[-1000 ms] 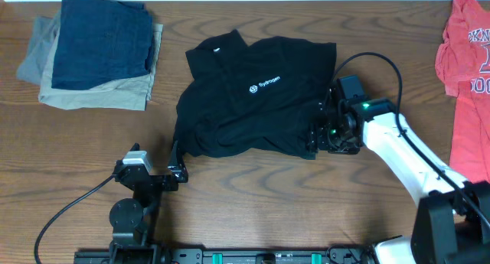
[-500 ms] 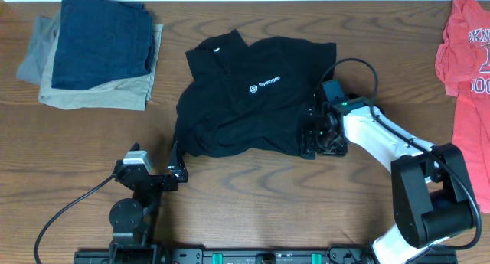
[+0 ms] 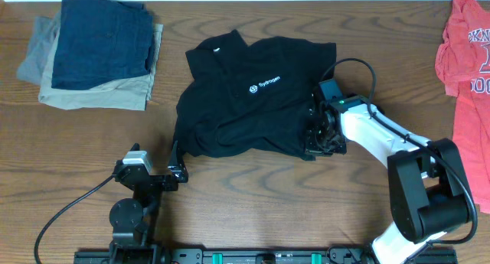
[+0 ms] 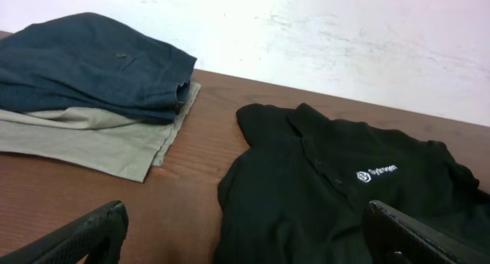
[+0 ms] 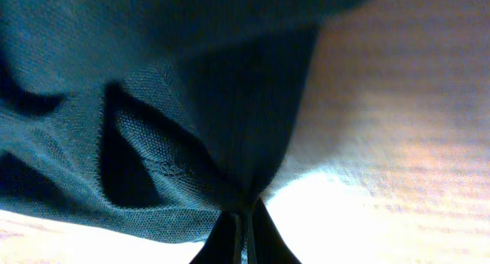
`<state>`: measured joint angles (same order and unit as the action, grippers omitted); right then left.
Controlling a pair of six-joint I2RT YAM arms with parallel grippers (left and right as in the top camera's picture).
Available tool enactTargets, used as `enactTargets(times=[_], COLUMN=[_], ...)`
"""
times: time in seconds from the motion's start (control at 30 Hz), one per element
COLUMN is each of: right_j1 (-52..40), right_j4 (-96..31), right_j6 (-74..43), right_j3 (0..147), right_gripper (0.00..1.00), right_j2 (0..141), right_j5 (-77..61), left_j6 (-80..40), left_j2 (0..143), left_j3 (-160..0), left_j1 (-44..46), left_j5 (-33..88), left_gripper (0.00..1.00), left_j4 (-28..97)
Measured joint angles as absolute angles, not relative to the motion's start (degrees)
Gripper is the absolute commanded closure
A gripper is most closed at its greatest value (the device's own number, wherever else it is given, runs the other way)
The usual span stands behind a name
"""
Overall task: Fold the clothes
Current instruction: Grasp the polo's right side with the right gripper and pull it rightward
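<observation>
The clothes are one black collared shirt [image 3: 253, 96] with a small white chest logo, lying rumpled mid-table; it also fills the left wrist view's right half [image 4: 344, 187]. My right gripper [image 3: 315, 134] sits at the shirt's lower right edge. In the right wrist view its fingertips [image 5: 245, 229] are pressed together, pinching a bunched fold of the black fabric [image 5: 191, 103]. My left gripper [image 3: 174, 153] is held up by the shirt's lower left corner, jaws wide apart with nothing between the fingers [image 4: 84, 237].
A stack of navy, tan and grey folded pieces [image 3: 96, 53] lies at the back left, also seen as folded pieces [image 4: 92, 80] in the left wrist view. A red T-shirt [image 3: 463, 73] hangs over the right edge. Bare wood lies in front of the shirt.
The right gripper came down onto the shirt's lower right edge and closed on the fabric. The left arm stayed put.
</observation>
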<state>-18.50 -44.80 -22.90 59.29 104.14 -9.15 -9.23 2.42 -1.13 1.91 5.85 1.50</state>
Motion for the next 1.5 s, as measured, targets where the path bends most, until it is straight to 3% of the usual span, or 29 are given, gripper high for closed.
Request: enactTargets(times=[0.27, 0.43, 0.87, 1.5], right_j1=[-17.6, -13.7, -6.6, -6.6], right_j4=[-66.9, -74.0, -74.6, -72.9], right_j6=[-27.2, -29.5, -29.1, -28.4], right_j3=[70.5, 78.0, 79.3, 79.4], right_gripper=[0.99, 0.99, 0.99, 0.99], right_j2=[105.3, 102.2, 84.6, 83.4], right_j5=[4.2, 11.7, 11.3, 10.9], left_j6=[-9.2, -9.2, -9.2, -16.8], left_j2=[2.4, 2.4, 2.4, 2.5], left_j3=[-1.1, -1.1, -1.1, -0.8], left_j1=[1.9, 1.9, 1.9, 1.9], left_j5=[5.8, 5.8, 5.8, 15.2], left_gripper=[0.02, 0.02, 0.02, 0.02], left_j4=[1.5, 1.5, 1.5, -3.8])
